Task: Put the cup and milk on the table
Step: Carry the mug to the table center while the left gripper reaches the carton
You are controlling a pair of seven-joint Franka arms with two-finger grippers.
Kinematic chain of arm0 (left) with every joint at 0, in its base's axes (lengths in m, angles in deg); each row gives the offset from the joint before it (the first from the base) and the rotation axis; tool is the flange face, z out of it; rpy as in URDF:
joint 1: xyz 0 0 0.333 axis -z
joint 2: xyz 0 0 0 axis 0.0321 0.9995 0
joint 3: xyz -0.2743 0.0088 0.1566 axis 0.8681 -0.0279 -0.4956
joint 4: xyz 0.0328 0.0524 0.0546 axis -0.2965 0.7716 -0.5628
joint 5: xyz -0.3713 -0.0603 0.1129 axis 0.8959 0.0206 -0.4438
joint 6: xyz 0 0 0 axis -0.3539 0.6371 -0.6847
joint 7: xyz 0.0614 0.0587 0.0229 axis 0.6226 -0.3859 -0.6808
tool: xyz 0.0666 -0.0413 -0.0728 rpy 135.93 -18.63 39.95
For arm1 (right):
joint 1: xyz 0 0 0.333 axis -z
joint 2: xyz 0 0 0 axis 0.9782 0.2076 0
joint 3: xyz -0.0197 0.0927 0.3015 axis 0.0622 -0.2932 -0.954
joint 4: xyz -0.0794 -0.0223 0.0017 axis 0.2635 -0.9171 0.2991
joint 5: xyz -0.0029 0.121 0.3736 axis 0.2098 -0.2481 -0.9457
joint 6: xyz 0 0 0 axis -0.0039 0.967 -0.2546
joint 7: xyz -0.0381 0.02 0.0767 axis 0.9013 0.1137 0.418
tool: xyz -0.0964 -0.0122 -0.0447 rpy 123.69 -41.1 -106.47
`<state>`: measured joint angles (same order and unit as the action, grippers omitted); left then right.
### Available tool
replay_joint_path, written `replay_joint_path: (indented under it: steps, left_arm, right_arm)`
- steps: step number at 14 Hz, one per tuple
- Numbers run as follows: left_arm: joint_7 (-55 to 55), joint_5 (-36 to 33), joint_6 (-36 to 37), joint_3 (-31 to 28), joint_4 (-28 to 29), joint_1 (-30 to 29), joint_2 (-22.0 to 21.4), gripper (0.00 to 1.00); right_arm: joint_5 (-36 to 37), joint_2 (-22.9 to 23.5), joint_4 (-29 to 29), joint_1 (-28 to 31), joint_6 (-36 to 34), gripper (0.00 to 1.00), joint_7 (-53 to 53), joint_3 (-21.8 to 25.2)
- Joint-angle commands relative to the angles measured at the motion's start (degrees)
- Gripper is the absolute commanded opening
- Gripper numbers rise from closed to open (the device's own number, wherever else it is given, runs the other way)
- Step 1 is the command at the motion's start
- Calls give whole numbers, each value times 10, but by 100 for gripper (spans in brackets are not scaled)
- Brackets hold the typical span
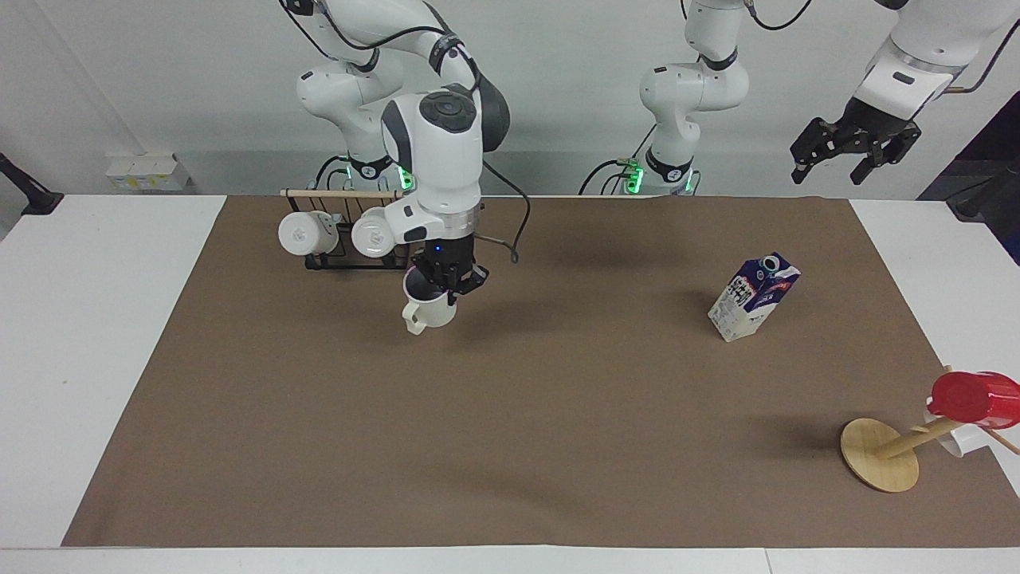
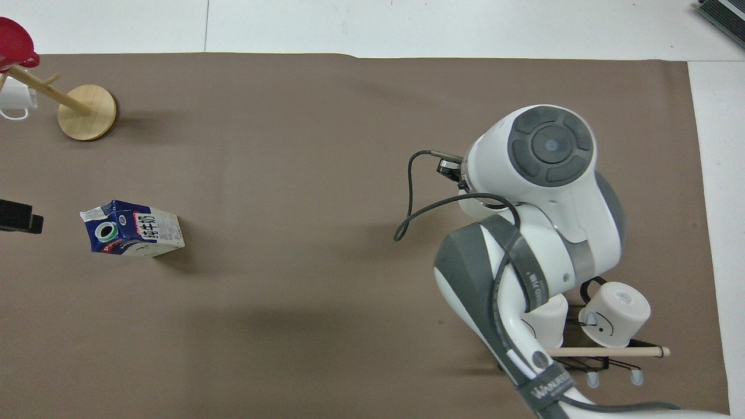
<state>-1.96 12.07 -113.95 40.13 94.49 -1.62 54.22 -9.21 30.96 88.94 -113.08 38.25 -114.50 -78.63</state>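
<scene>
The table (image 1: pixel 103 335) with its brown mat (image 1: pixel 510 446) already has the milk (image 1: pixel 754 297) standing on it, under no fingers and well apart from both grippers. The right gripper (image 1: pixel 448 288) grips the cup (image 1: pixel 429 309) by its rim, above the mat; setting it down is what's left. The left gripper (image 1: pixel 851 153) waits high, fingers spread.

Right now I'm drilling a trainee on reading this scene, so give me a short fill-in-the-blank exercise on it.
1. The right gripper holds the ____ by its rim.
2. The milk stands on the brown ____.
3. The left gripper, up in the air, is ____.
4. The red cup hangs on a ____ stand.

Missing words: cup; mat; open; wooden
</scene>
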Motion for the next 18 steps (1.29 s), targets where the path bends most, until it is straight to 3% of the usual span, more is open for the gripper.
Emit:
replay_joint_path:
  steps: [1, 4, 9, 14, 18]
  left_arm:
    - [2, -6, -5, 3, 16, -2, -12, 100]
    - [0, -6, -32, 3, 63, 4, -22, 100]
    - [-19, -6, -247, 3, 266, 5, -54, 100]
    - [-31, -6, -395, 3, 362, 0, -41, 100]
    - [-32, -6, -411, 3, 365, 0, -30, 100]
  right_arm:
    - [18, 18, -10, -23, 2, 0, -50, 1]
    - [18, 37, -21, -50, 19, 0, -80, 1]
    - [37, 82, -21, -95, 60, 0, -164, 1]
    - [42, 89, -16, -103, 92, 0, -179, 0]
    - [61, 114, -17, -117, 103, 0, -196, 0]
